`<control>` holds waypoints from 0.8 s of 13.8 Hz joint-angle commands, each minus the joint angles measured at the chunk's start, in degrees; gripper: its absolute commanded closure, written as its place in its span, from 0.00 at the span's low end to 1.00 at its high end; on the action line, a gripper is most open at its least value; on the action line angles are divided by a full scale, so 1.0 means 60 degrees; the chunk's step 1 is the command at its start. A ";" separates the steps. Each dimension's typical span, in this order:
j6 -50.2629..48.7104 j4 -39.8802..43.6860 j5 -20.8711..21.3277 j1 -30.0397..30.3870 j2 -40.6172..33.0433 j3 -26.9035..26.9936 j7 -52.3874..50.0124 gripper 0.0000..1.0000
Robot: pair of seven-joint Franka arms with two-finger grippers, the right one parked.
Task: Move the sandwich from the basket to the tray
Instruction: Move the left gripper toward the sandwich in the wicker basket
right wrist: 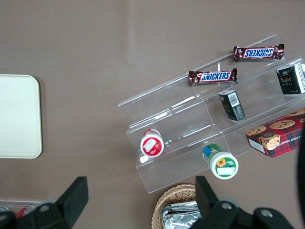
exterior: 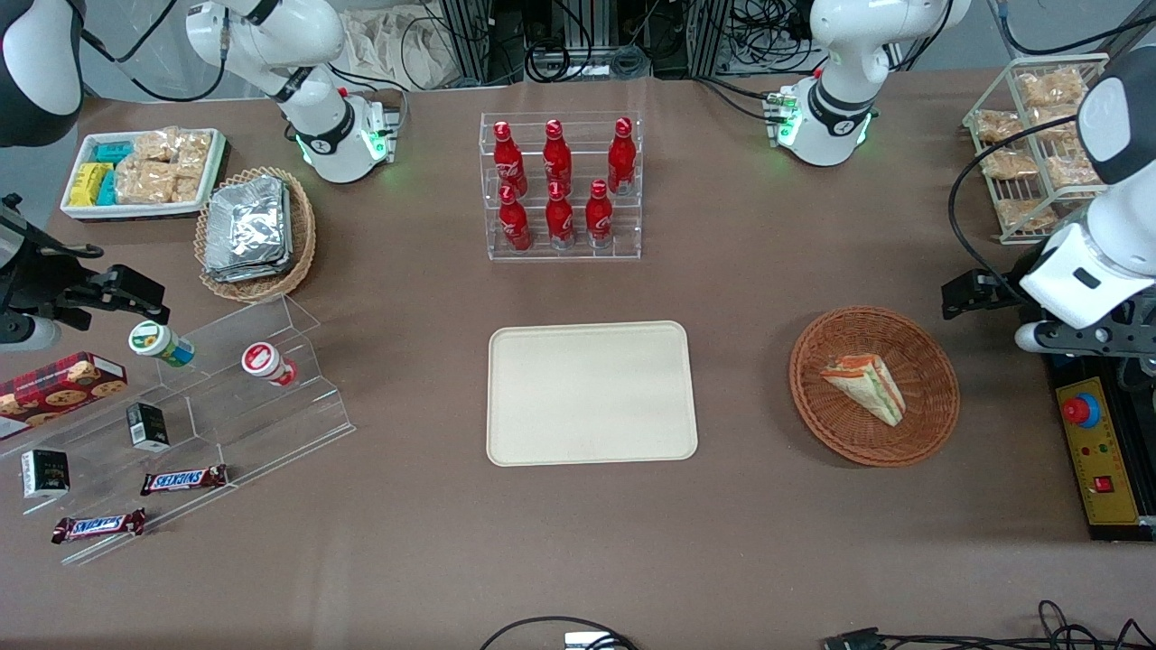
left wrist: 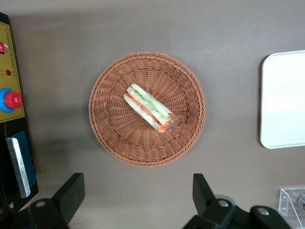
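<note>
From the front, the tray lies flat on the brown table, and I take it as my landmark. Toward my working end of the table from the tray, well apart from it, sits the basket. The sandwich lies in the basket, roughly at its middle. My gripper hangs off the basket's rim, farther from the front camera than the basket and farther from the tray; here I cannot make out how its fingers stand. Farther from the front camera than the tray stands a clear rack of red bottles.

From my wrist, I look straight down on the basket with the sandwich lying on its side, green and orange-red filling showing along its edge. My gripper is released, its two fingers spread wide apart above bare table just outside the basket's rim, touching nothing. A corner of the tray shows apart from the basket.

From the parked wrist, only an edge of the tray appears.
</note>
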 commanded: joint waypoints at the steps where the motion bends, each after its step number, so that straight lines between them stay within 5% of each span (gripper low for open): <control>1: -0.0511 0.0619 0.0121 0.0026 0.0392 -0.0063 -0.0149 0.00; 7: -0.0541 0.0722 0.0165 -0.0003 0.0685 -0.0078 -0.1169 0.00; 11: 0.1021 -0.0798 0.0004 -0.0018 0.0452 -0.0078 -0.3308 0.00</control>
